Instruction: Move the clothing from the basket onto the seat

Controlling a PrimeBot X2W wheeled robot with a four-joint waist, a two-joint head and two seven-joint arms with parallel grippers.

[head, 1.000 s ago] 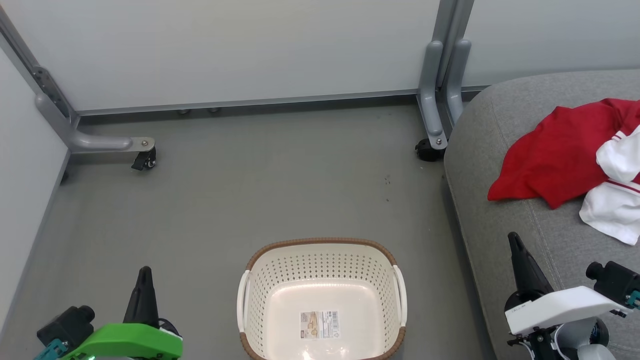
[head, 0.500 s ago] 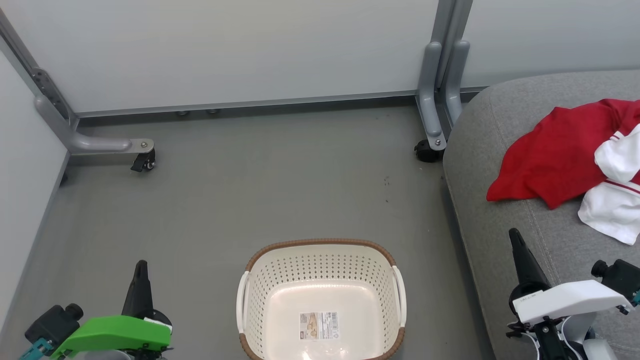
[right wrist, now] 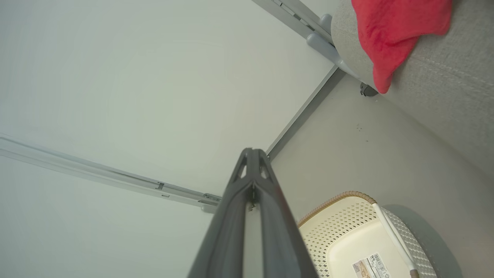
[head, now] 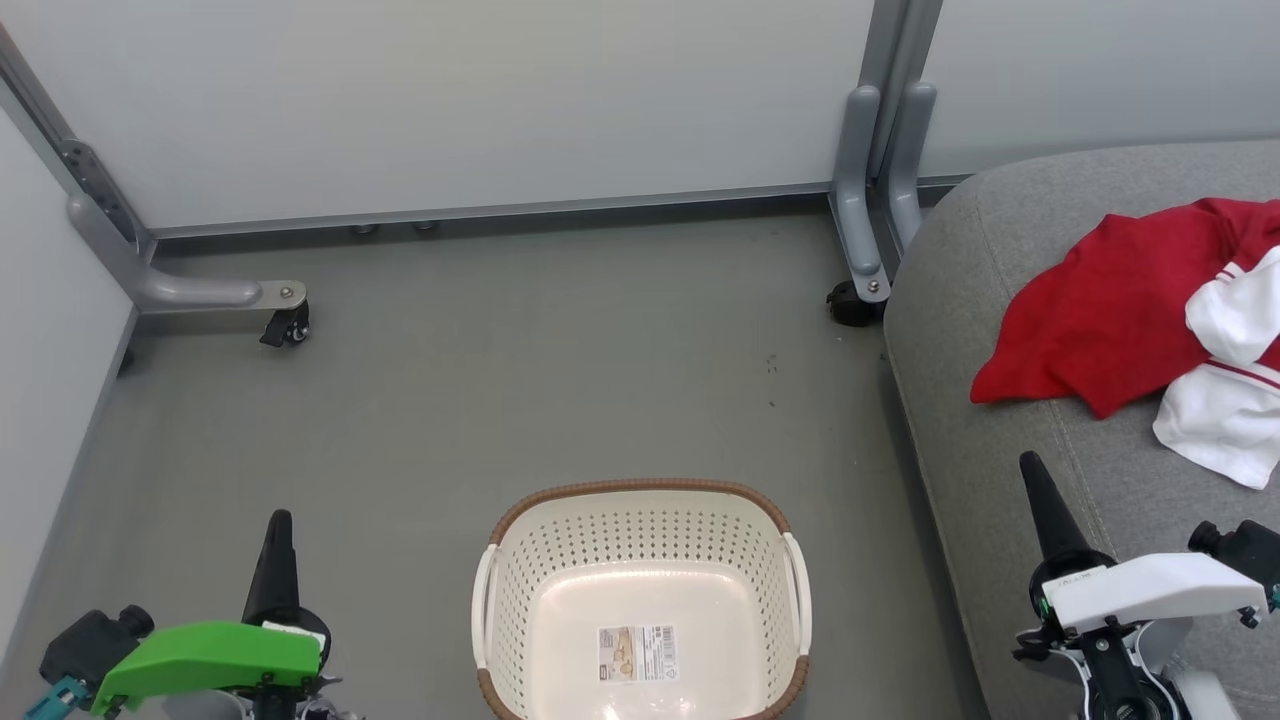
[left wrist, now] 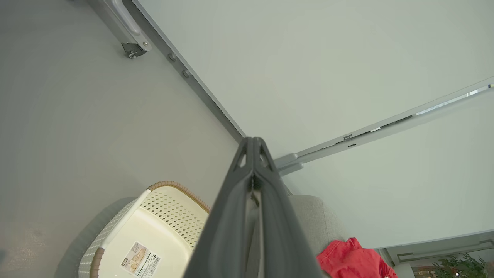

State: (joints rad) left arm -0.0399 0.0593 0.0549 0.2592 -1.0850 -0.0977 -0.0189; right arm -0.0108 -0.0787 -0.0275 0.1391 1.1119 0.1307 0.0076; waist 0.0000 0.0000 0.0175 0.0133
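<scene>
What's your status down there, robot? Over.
Left tool and right tool shut, holding nothing. Floppy red-and-white clothing on the large grey fabric seat. Cream perforated plastic basket holds just a label. Nothing in the way.

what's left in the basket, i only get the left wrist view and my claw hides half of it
observer: nothing to pick up. The head view shows the whole bottom of the basket, bare except for a stuck-on label.
operator: so where did it all go
observer: onto the seat. The clothing lies there crumpled, red with white parts, and runs off the head view's right edge.
operator: and my other arm
observer: the right claw is shut on nothing. In the head view it points up over the seat and stops short of the clothing.
</scene>
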